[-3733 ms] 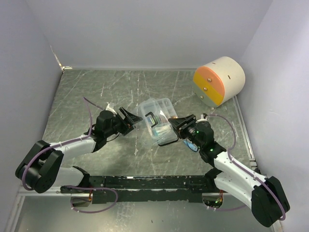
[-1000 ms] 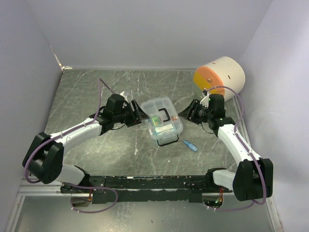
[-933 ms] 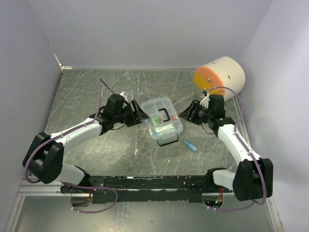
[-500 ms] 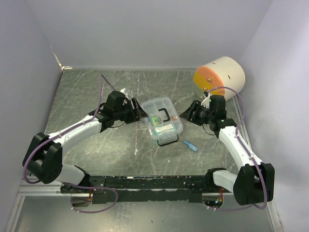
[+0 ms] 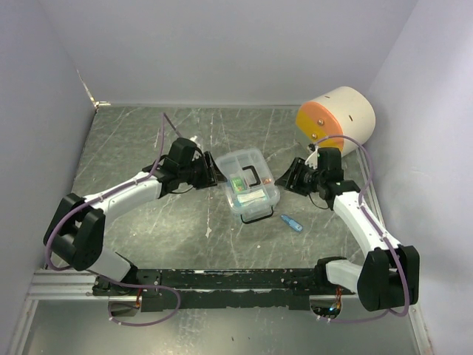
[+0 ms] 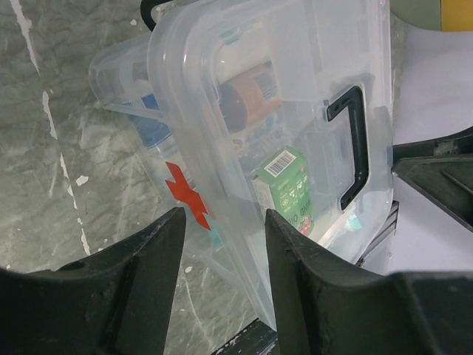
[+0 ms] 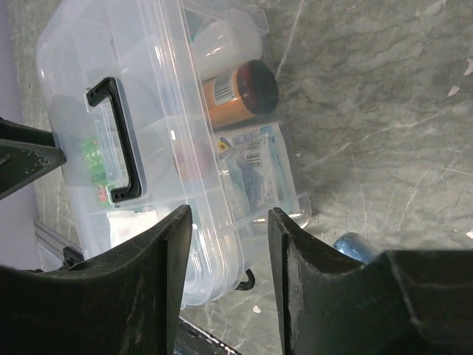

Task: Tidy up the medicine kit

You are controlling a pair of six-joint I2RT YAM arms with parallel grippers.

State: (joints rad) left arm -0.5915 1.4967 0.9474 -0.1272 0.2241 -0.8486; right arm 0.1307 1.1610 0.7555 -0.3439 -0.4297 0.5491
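The medicine kit [image 5: 247, 185] is a clear box resting on the table's middle, its lid down and the black handle [image 5: 251, 176] on top. My left gripper [image 5: 211, 174] is at its left side, open. In the left wrist view the lid's rim runs between the fingers [image 6: 148, 259], beside a red cross [image 6: 185, 203] and a green carton [image 6: 290, 191]. My right gripper [image 5: 284, 178] is at the kit's right side, open. In the right wrist view it straddles the edge of the kit [image 7: 170, 111], over an orange-labelled bottle [image 7: 236, 92].
A small blue vial [image 5: 292, 223] lies on the table just right of the kit's near corner; it also shows by the right finger [image 7: 353, 244]. A large cream cylinder with an orange face [image 5: 336, 123] stands at the back right. Grey walls enclose the marbled table [image 5: 133, 140].
The right gripper has edged away from the kit's side, and the left jaws have narrowed. Since the oldest frame the kit has stayed in about the same place and both arms have reached out.
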